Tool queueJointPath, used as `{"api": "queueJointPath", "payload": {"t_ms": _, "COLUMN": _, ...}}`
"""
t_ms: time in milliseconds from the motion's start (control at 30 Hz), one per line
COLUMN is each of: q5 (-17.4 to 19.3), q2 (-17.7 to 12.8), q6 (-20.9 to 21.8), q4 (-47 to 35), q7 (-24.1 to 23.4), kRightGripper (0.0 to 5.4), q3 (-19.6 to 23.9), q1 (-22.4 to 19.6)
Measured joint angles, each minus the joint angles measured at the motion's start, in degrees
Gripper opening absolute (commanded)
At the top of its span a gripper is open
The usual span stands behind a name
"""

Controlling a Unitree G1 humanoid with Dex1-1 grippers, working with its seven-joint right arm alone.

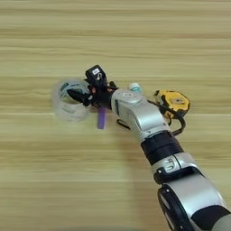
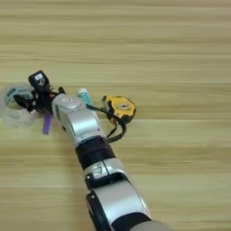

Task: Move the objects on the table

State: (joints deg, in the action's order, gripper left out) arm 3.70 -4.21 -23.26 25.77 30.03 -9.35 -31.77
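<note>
Claw [image 1: 77, 96] state: I cannot tell; it reaches into the clear tape roll [image 1: 68, 101] at centre-left of the worktop [image 1: 115, 40], purple stick [image 1: 101, 118] just below, yellow tape measure [image 1: 172, 101] to the right.

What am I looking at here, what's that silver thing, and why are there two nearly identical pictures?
The silver thing is a robot's right arm, ending in a black gripper. Both pictures come from a two-eyed camera on the robot's head, looking down, so they show one scene from slightly shifted spots. On the wooden table lie a clear tape roll, a short purple stick, a yellow tape measure with a black strap, and a white-and-teal glue stick mostly hidden behind the arm. The gripper reaches into the tape roll; whether it grips it isn't clear.
</note>
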Motion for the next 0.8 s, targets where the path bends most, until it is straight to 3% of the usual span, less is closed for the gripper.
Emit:
{"api": "queueJointPath", "payload": {"t_ms": 500, "q5": -0.08, "q2": -0.39, "q6": 0.11, "q4": -0.17, "q7": 0.39, "kRightGripper": 1.96, "q3": 0.04, "q1": 0.00}}
{"api": "queueJointPath", "payload": {"t_ms": 800, "q5": -0.08, "q2": -0.43, "q6": 0.34, "q4": -0.35, "q7": 0.33, "kRightGripper": 1.63, "q3": 0.22, "q1": 0.10}}
